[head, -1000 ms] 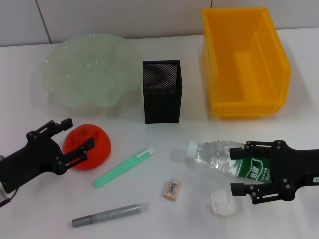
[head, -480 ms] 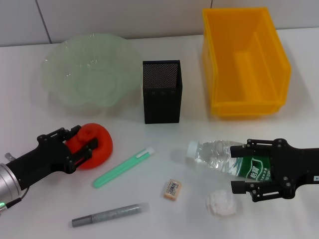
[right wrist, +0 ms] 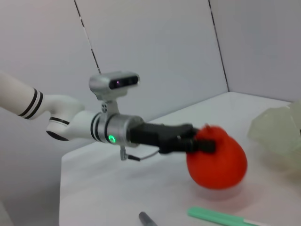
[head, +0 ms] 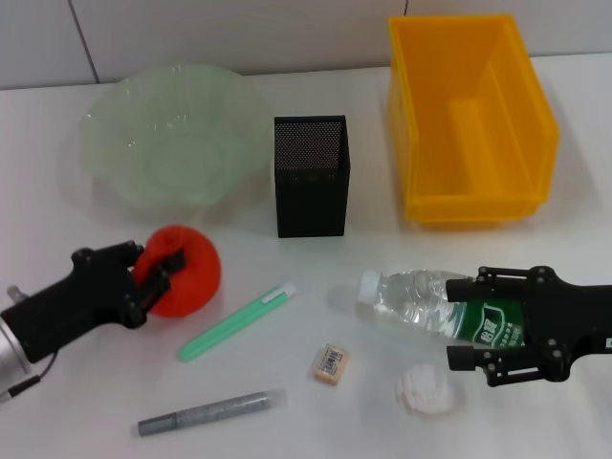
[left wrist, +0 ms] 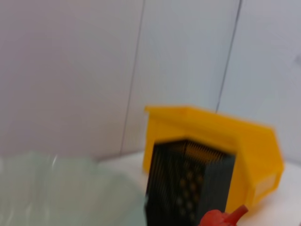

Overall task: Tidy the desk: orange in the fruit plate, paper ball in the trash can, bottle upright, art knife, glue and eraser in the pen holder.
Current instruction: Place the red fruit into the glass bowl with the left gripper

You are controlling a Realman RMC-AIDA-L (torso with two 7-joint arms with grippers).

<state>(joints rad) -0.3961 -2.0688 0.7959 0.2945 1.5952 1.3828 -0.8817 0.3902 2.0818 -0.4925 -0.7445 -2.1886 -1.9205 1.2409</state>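
The orange point(head: 186, 270) sits clamped in my left gripper point(head: 153, 273), jaws closed on it at the near left of the white desk point(head: 287, 402), just nearer than the fruit plate point(head: 167, 134). From my head I see the pen holder point(head: 312, 175) mid-desk and the trash can point(head: 469, 120) far right. My right gripper point(head: 478, 320) has its jaws spread above the lying bottle point(head: 430, 304). A crumpled paper ball point(head: 424, 390) lies just nearer, the eraser point(head: 330, 364) to its left, beside a green knife point(head: 237, 321) and a grey pen point(head: 210, 412). My left wrist shows a pale panelled wall point(left wrist: 70, 70) behind holder and bin. My right wrist shows the orange lifted just off the desk, grey wall beyond.
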